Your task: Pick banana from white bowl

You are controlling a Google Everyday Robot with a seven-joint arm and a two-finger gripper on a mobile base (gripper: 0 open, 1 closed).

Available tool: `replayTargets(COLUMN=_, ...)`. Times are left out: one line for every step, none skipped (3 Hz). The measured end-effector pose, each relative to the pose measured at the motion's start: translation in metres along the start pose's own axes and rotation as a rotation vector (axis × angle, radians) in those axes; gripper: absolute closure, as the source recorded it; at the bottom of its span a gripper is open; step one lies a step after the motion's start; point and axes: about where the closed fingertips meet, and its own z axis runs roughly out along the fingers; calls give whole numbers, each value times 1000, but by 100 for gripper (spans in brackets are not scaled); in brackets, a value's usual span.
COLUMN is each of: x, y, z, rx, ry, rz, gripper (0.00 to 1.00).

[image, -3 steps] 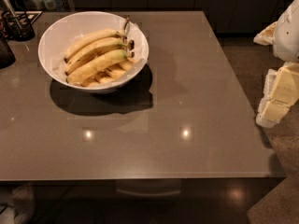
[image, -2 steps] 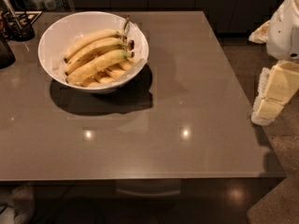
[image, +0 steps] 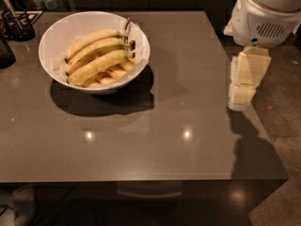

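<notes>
The white bowl [image: 56, 36] stands on the far left part of the grey table [image: 178, 107]. Three long yellow bananas lie in it side by side, over some short ones. The banana [image: 99, 64], the thickest, is the front one, with its stem end to the right. My gripper [image: 242, 94] hangs at the table's right edge, pointing down, far to the right of the bowl and holding nothing. The white arm body [image: 265, 15] is above it.
A dark holder with utensils [image: 18, 25] stands at the far left corner, and a dark object [image: 4, 53] sits at the left edge. Speckled floor [image: 282, 117] lies past the table's right edge. Dark cabinets run behind the table.
The arm and gripper have moved left, from over the floor to the table's right edge. The bowl and bananas have not moved.
</notes>
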Motion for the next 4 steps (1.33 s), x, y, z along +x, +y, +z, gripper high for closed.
replayTargets(x=-4, y=-4, z=-1, rx=20, ry=-12, rz=-3, gripper=0)
replayTargets(x=-16, y=-13, z=8, rx=27, ry=-23, rz=14, gripper=0)
replayTargets(x=-43, y=-28, z=22, rx=25, ry=-9, rz=-52, gripper=0)
replayTargets(x=-81, y=-46, z=39, rx=14, ry=8, rz=-155, gripper=0)
